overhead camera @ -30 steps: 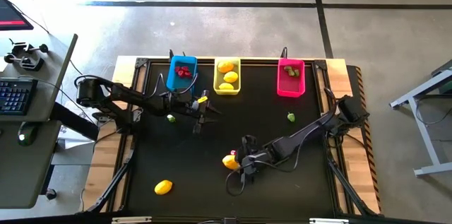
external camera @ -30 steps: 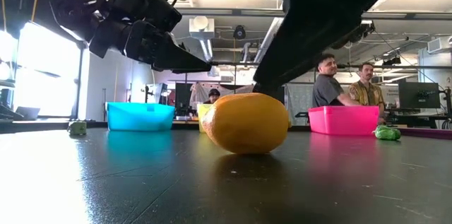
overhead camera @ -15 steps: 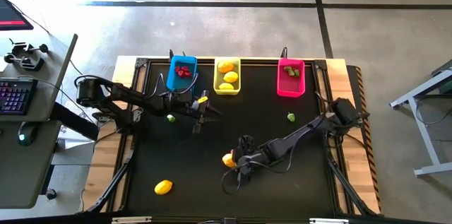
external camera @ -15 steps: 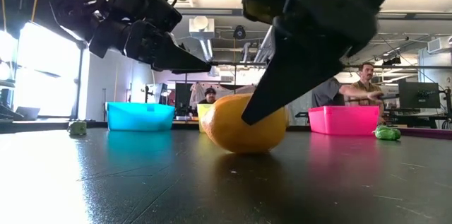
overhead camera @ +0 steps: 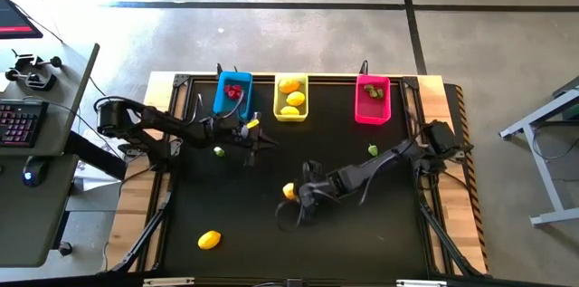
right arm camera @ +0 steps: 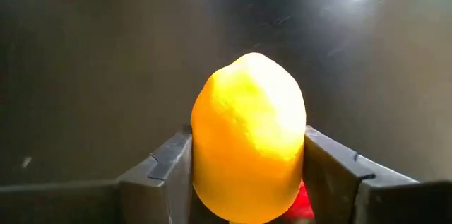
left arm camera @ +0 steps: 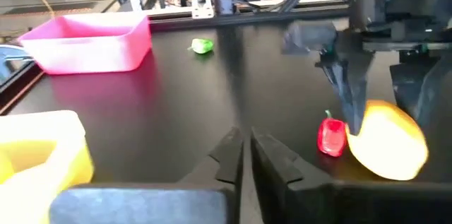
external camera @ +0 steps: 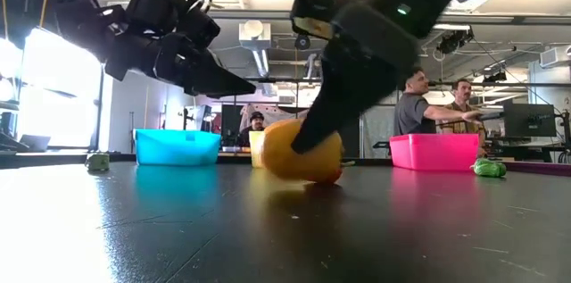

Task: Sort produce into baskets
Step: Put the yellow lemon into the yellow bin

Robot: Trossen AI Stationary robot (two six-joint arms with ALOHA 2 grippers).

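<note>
My right gripper [overhead camera: 293, 194] is shut on a yellow lemon [overhead camera: 289, 191] at the table's middle; the lemon also shows in the low view [external camera: 302, 151]. A small red piece [left arm camera: 332, 136] lies right beside the lemon. My left gripper [overhead camera: 259, 140] hovers shut and empty above the table, near the blue basket [overhead camera: 233, 93]. The yellow basket [overhead camera: 290, 97] holds lemons and the pink basket [overhead camera: 372, 100] holds green bits; all three baskets stand along the far edge. My right gripper pinches the lemon across its middle, one finger [right arm camera: 164, 169] on each of two opposite sides [right arm camera: 205, 146]. The fingers slant down from the table's right side. The lemon sits tilted, low at the tabletop; whether it is clear of the table I cannot tell.
A loose lemon [overhead camera: 209, 239] lies near the front left. One green bit [overhead camera: 218, 151] lies under the left arm, another [overhead camera: 372, 149] lies by the right arm in front of the pink basket. People stand in the room beyond the table.
My right gripper has closed around the lemon and carried it toward the far edge and a little to the left; the lemon now sits tilted between the fingers. My left gripper has drawn back slightly toward the far left.
</note>
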